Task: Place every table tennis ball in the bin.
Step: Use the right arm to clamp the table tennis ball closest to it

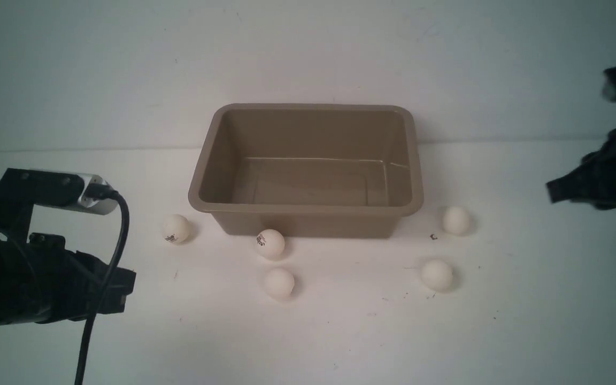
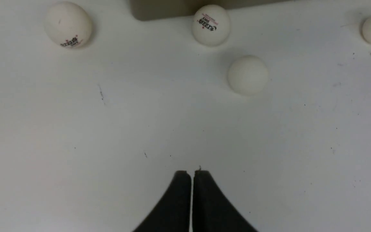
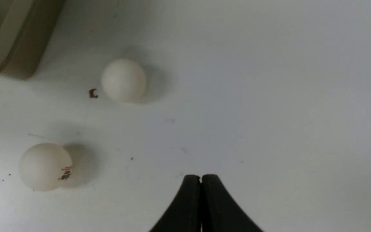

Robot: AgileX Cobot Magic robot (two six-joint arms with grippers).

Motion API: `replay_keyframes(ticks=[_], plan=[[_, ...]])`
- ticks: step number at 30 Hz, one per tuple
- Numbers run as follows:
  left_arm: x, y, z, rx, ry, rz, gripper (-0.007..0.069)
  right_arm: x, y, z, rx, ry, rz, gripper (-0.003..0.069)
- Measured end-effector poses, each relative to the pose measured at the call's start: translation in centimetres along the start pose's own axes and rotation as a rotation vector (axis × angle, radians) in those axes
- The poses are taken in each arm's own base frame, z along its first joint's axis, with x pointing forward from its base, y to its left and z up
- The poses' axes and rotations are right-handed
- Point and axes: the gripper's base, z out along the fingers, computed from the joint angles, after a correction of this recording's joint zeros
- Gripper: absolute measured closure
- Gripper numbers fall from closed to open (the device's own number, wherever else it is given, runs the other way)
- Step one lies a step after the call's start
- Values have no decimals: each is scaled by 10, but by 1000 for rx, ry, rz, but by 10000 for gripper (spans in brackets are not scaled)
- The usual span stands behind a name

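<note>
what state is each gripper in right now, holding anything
Left gripper: jaws shut, holding nothing.
Right gripper: jaws shut, holding nothing.

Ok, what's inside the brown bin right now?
Nothing visible: the bin shows bare floor and far walls. All five table tennis balls sit outside on the table. The near rim hides the inner front wall.

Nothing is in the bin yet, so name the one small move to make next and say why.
Probably open the right gripper first. Its jaws are pressed together and empty above the table, and a plain ball lies ahead of it. That ball and the four others all sit outside the bin, and closed jaws cannot take one.
</note>
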Motion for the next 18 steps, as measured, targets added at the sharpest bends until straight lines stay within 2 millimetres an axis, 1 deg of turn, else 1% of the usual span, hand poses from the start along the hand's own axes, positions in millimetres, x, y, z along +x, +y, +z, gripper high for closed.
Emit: replay_keyframes(ticks=[4,8,11,13,14,15,16,17,18], plan=[[1,1,1,-4,12,13,629,-6,16,18,-38,-33,-32,669],[1,1,1,-4,12,19,629,-16,20,26,-69,-65,5,659],[1,1,1,-5,13,20,629,-29,21,32,-93,-50,26,621],[1,1,1,-5,13,20,629,-36,22,39,-115,-21,27,573],[1,1,1,-5,13,21,629,-37,23,40,-117,-18,27,566],[1,1,1,-5,13,26,629,-47,24,51,-145,14,20,483],[1,1,1,-5,13,27,629,-49,24,53,-149,16,24,475],[1,1,1,-5,13,28,629,-52,25,57,-159,33,25,431],[1,1,1,-5,13,29,629,-59,26,69,-177,68,27,336]])
